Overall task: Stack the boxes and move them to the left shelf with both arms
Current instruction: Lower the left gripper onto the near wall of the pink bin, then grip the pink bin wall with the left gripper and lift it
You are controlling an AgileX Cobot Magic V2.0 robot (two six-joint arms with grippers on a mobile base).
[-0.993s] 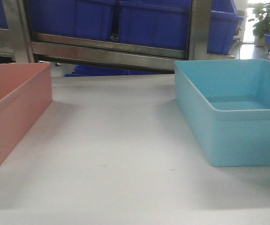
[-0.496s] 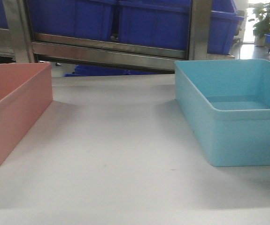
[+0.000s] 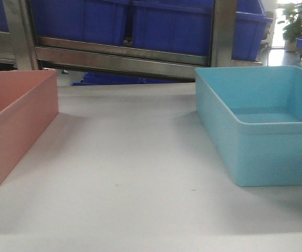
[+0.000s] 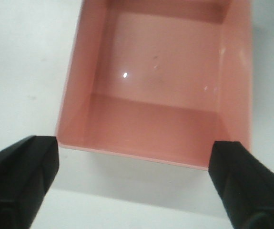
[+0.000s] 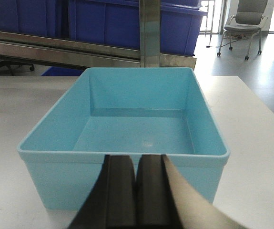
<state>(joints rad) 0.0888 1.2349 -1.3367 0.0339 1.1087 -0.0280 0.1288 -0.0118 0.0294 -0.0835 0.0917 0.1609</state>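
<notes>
- Hard by the left edge of the white tabletop (image 3: 124, 173): the salmon pink bin (image 3: 14, 126), upright with its open top up, partly cut off by the front view.
- Toward the right edge, well apart from it: the turquoise bin (image 3: 261, 152), likewise upright, with a bare floor (plain in the right wrist view).
- Not yet stacked — each standing alone, with a broad strip of tabletop between.
- Left tool (image 4: 132, 160) spread wide over the near end of the pink bin, black fingers (image 4: 25, 176) out at the two lower corners of the wrist view, gripping nothing.
- Inside the pink bin, only a glint of light on the floor.
- Right tool (image 5: 136, 191) pressed fully together, its two black halves meeting along a thin seam and holding nothing — set before the middle of the turquoise bin's near wall. Cannot tell whether touching that wall.
- Beyond the far edge of the tabletop: a steel rack (image 3: 124, 60) loaded with dark blue crates (image 3: 166, 26).
- Past the far right corner: an office chair (image 5: 244, 21) on the floor and a potted plant (image 3: 292, 21).
</notes>
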